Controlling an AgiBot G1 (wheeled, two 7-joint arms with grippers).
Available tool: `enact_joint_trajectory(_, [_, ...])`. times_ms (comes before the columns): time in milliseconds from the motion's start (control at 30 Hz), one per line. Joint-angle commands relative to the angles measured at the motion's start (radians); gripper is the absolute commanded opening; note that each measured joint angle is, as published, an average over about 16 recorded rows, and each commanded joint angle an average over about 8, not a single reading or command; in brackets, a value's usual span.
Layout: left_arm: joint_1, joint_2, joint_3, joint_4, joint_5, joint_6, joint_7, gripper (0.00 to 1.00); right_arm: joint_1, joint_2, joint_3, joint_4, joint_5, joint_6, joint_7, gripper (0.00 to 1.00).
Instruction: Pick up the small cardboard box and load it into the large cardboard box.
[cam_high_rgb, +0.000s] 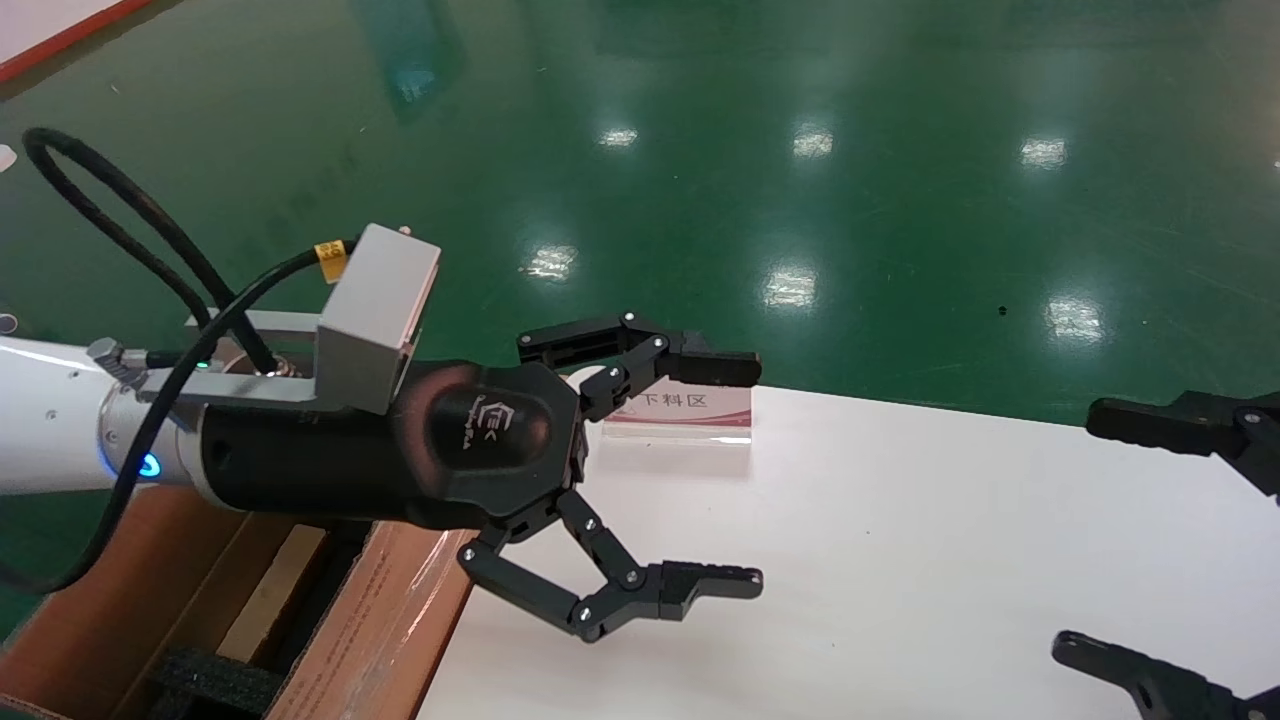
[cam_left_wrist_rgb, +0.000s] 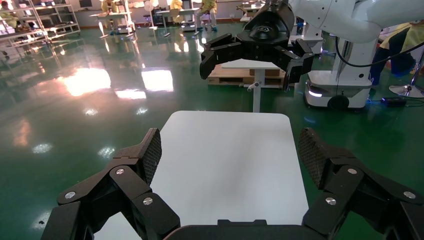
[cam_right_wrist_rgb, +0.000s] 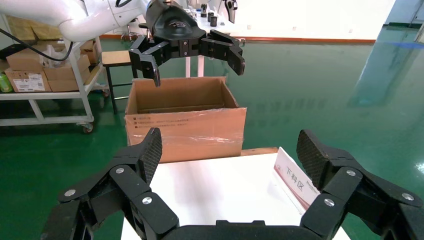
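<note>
The large cardboard box (cam_high_rgb: 385, 620) stands open at the table's left end, with shiny tape on its near flap and black foam (cam_high_rgb: 210, 682) inside. It also shows in the right wrist view (cam_right_wrist_rgb: 185, 127). A pale tan strip (cam_high_rgb: 268, 592) lies inside it; I cannot tell whether this is the small cardboard box, which shows nowhere else. My left gripper (cam_high_rgb: 745, 475) is open and empty, held above the table just right of the carton. My right gripper (cam_high_rgb: 1085, 530) is open and empty at the table's right end. Both also show in the right wrist view, the left gripper (cam_right_wrist_rgb: 187, 50) beyond my right gripper (cam_right_wrist_rgb: 230, 155).
The white table (cam_high_rgb: 920, 560) carries a small upright sign with red trim (cam_high_rgb: 680, 412) at its far edge, just beyond the left gripper. Green floor surrounds the table. In the left wrist view my left gripper (cam_left_wrist_rgb: 230, 155) faces the right gripper (cam_left_wrist_rgb: 255, 50) across the table (cam_left_wrist_rgb: 230, 150).
</note>
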Motion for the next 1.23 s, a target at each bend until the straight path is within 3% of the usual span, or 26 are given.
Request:
enact_joint_trajectory(33, [0.000,0.000,0.000,0.000,0.000,0.000,0.000,1.00,0.000,0.000,0.000,0.000,0.000,0.000,0.000,1.00])
enact_joint_trajectory(1233, [0.000,0.000,0.001,0.001,-0.001,0.000,0.001,1.00,0.000,0.000,0.000,0.000,0.000,0.000,0.000,1.00])
